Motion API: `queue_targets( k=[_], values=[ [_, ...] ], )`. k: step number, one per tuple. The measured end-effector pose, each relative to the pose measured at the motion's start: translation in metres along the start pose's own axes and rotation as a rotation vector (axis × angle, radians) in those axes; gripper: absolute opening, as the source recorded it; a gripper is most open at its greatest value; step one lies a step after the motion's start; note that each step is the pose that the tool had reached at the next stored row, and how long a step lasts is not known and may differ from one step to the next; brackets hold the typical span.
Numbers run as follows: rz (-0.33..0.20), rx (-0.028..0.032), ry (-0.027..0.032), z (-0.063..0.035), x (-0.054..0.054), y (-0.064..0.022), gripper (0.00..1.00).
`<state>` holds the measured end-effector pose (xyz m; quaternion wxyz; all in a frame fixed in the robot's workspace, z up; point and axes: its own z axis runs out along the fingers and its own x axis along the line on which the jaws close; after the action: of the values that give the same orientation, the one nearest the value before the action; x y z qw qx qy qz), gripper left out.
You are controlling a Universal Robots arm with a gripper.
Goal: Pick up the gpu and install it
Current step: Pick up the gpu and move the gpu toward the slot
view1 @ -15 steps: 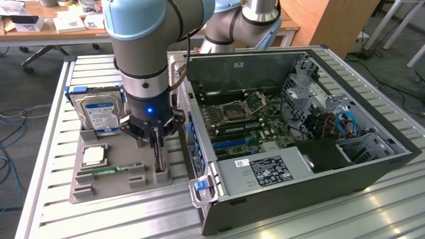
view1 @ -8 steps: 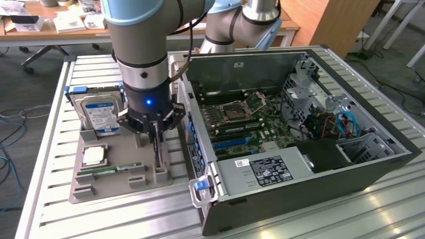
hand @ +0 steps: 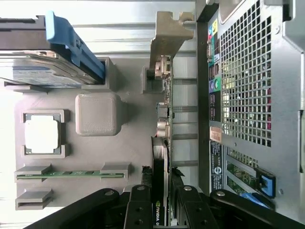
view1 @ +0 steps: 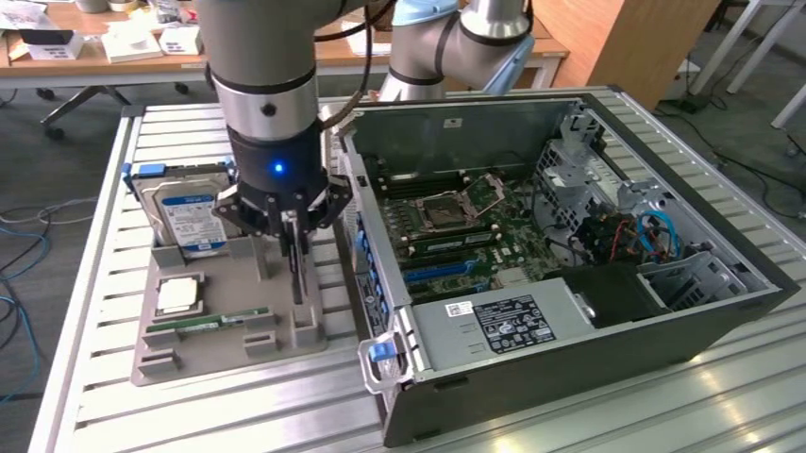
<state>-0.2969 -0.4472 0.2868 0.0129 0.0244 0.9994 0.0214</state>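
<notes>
The gpu (view1: 298,274) is a thin black card standing on edge in the grey holder tray (view1: 208,357), right beside the open computer case (view1: 504,326). My gripper (view1: 294,236) comes straight down on it, fingers shut on the card's top edge. In the wrist view the gpu (hand: 162,143) runs edge-on from its silver end bracket (hand: 167,36) to between my fingers (hand: 138,207), and my gripper (hand: 160,210) clamps it from both sides. Whether the card has risen out of its slot I cannot tell.
On the tray also stand a silver hard drive (view1: 189,219) with a blue handle, a processor chip (view1: 179,295) and a green memory stick (view1: 208,324). The case lies open with the motherboard (view1: 454,226) facing up. Its perforated rear panel (hand: 248,95) is close to the gpu.
</notes>
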Motion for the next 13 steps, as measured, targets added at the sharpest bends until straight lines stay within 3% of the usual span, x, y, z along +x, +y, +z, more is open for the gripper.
queue_targets(
  k=[13],
  values=[
    [0.0,0.0,-0.0002,-0.0582,-0.001,0.0026,0.26]
  ],
)
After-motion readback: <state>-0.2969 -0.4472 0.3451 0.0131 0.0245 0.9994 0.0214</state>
